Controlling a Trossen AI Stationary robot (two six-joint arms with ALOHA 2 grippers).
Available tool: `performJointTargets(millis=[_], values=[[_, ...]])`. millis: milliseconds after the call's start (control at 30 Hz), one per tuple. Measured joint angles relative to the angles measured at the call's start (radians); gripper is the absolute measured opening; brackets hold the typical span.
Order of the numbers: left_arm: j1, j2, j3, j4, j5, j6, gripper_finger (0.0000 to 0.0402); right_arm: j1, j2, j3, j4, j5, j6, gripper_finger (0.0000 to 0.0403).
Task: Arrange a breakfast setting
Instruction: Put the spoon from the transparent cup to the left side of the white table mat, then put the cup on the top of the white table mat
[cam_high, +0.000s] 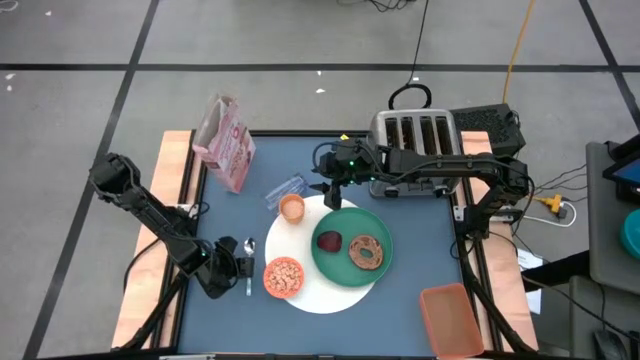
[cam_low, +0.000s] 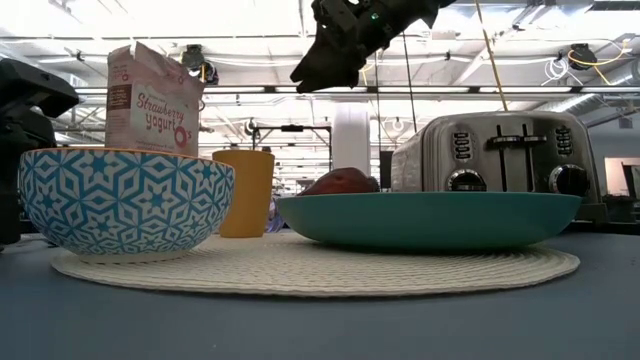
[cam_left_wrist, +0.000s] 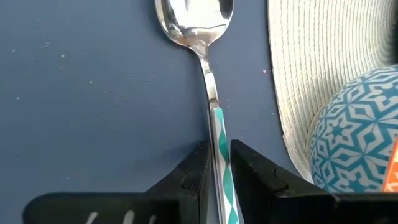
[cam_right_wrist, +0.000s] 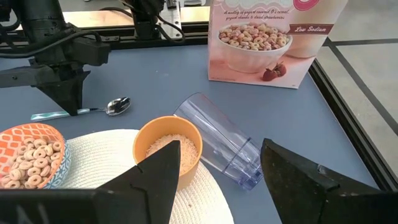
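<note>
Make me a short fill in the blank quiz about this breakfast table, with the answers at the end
The clear glass is lying on its ____.
The bagel and the dark red fruit sit on the ____ plate.
The left gripper has its jaws on either side of the handle of the ____.
The bowl on the woven mat holds ____.

Answers: side; green; spoon; cereal

Bare tabletop (cam_high: 400, 310) lies open near the mat's (cam_high: 330, 295) front; cereal box (cam_high: 226, 143), toaster (cam_high: 415, 140) and fallen glass (cam_high: 285, 190) crowd the back.
</note>
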Motion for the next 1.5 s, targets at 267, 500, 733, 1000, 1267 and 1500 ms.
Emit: performJointTargets(millis=[267, 500, 733, 1000, 1267, 1500], values=[[0.001, 0.0, 0.0, 0.0, 0.003, -0.008, 0.0072, 0.0, 0.0, 0.0, 0.0, 0.0, 0.0, 0.0212], [0.002, 0.0, 0.0, 0.0, 0.003, -0.01, 0.0072, 0.0, 0.0, 0.0, 0.0, 0.0, 0.0, 0.0212], [0.013, 0.0, 0.005, -0.004, 0.027, 0.008, 0.0073, 0.0, 0.0, 0.0, 0.001, 0.0, 0.0, 0.0212], [0.014, -0.001, 0.006, 0.003, 0.025, 0.006, 0.0126, 0.0, 0.0, 0.0, 0.013, 0.0, 0.0, 0.0212], [0.014, -0.004, 0.006, 0.028, 0.02, -0.017, 0.017, 0.0, 0.0, 0.0, 0.014, 0.0, 0.0, 0.0212], [0.008, -0.006, 0.095, -0.09, 0.03, 0.024, 0.0171, 0.0, 0.0, 0.0, 0.042, 0.0, 0.0, 0.0212]])
